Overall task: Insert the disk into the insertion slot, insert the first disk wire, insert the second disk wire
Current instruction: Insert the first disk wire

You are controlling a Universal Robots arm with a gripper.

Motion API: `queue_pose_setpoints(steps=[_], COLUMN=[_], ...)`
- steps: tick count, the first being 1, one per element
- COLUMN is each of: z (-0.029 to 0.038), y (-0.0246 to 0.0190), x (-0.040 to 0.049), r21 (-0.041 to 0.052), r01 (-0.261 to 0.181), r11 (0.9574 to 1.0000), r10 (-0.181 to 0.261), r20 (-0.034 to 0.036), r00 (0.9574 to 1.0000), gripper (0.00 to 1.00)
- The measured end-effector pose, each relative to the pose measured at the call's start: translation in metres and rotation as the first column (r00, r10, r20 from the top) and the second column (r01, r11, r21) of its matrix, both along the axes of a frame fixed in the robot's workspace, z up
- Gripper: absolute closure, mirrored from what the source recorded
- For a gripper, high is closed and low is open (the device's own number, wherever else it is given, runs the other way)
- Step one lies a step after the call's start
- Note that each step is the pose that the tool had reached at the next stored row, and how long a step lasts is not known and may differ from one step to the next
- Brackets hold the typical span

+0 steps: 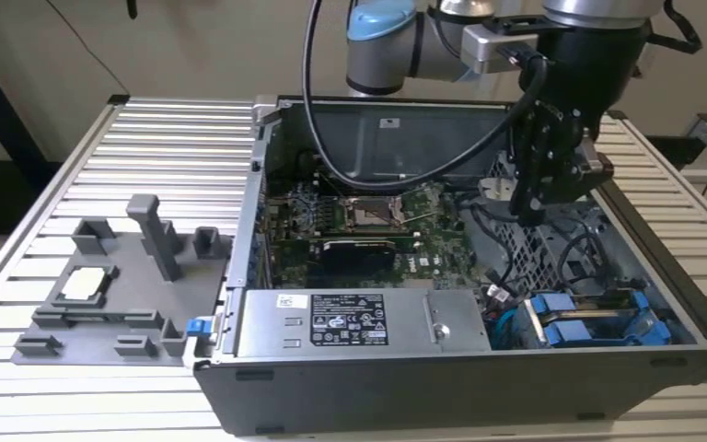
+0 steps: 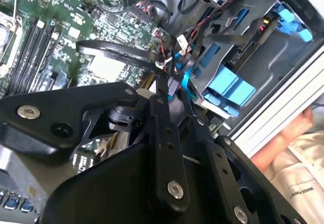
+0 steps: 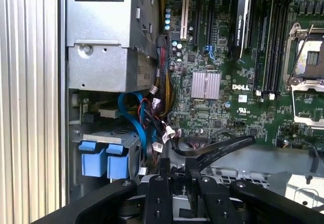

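Here, a slatted table [image 1: 84, 396] carries an open case [image 1: 452, 387], with the motherboard [image 1: 366, 216] and the grey power supply [image 1: 353, 322] inside. A tangle of loose cables [image 3: 159, 123] crowds the gap between supply and board, just beside the cage [image 2: 263, 47]. The disk [image 1: 574, 324], blue-framed, sits in the slot [image 1: 618, 318] at the exterior view's right. Over the case hangs the gripper [image 1: 532, 214], fingers [image 3: 164, 183] part open and holding nothing.

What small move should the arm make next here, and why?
Probably ease the gripper down toward the disk: it already sits in the insertion slot, blue tabs showing, while the gripper is still part open and holds no wire.
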State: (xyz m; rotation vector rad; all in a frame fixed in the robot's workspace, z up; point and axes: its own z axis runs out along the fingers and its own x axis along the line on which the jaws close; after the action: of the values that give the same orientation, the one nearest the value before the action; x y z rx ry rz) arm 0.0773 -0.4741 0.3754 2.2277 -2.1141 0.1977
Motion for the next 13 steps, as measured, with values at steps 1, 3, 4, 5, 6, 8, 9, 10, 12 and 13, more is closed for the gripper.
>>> queue_pose_setpoints(steps=[1,3,4,5,6,8,9,10,12,13], z=[0.0,-0.0001,-0.0002,-0.0003,-0.0004,-0.0004,-0.0004,-0.0004,-0.0004,-0.0004], y=[0.0007,0.0015,0.0018,0.0024,0.0028,0.003,0.003,0.0029,0.003,0.003], x=[0.0001,0.0,0.0,0.0,-0.0001,-0.0006,-0.0006,-0.0006,-0.0006,-0.0006], r21=[-0.0002,-0.0005,-0.0012,-0.0035,-0.0074,-0.0154,-0.0158,-0.0161,-0.0163,-0.0164], r01=[0.0,-0.001,-0.002,-0.003,-0.004,-0.005,-0.005,-0.005,-0.005,-0.005], r11=[1.0,1.0,1.0,1.0,1.0,0.9999,0.9999,0.9999,0.9999,0.9999], r10=[0.0,0.001,0.002,0.003,0.004,0.006,0.006,0.006,0.006,0.006], r20=[0.0006,0.0048,0.0101,0.0163,0.0219,0.0233,0.0232,0.0232,0.0232,0.0233], r00=[1.0,1.0,0.9999,0.9999,0.9998,0.9997,0.9997,0.9997,0.9997,0.9997], gripper=[0.73,0.73,0.73,0.73,0.73,0.73,0.73,0.73,0.73,0.73])
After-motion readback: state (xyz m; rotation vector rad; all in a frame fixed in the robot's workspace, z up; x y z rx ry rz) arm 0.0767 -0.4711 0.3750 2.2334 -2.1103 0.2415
